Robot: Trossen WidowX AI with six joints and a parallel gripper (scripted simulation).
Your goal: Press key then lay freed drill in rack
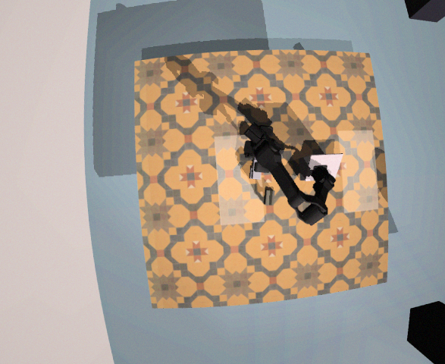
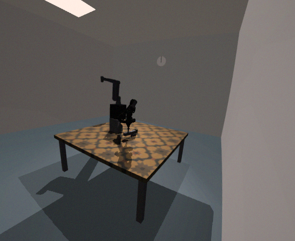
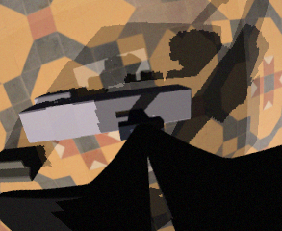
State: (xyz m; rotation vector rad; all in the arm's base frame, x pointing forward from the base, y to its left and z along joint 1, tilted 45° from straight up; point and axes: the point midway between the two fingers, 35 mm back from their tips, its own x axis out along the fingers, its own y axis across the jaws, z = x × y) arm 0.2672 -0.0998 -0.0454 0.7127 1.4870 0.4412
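Note:
A long pale block (image 3: 59, 122) (image 1: 257, 174) (image 2: 133, 131) stands raised over the patterned table, partly in shadow. My gripper (image 3: 143, 131) (image 2: 128, 131) is shut and empty, pointing down, with its tips at a small black part (image 3: 126, 133) on the near side of the pale block. This part looks like the key; whether it is pressed down cannot be told. A small dark block with a grey slot (image 3: 12, 172) (image 1: 268, 196), perhaps the rack, stands apart to the left in the wrist view. I cannot make out the drill for certain; fingers and shadow hide part of the block.
The square patterned table (image 1: 196, 282) (image 2: 90, 145) bears everything. The arm's base stands on a white plate (image 1: 333, 160) to the right in the top view. The folded arm covers much of the area between the base and the pale block.

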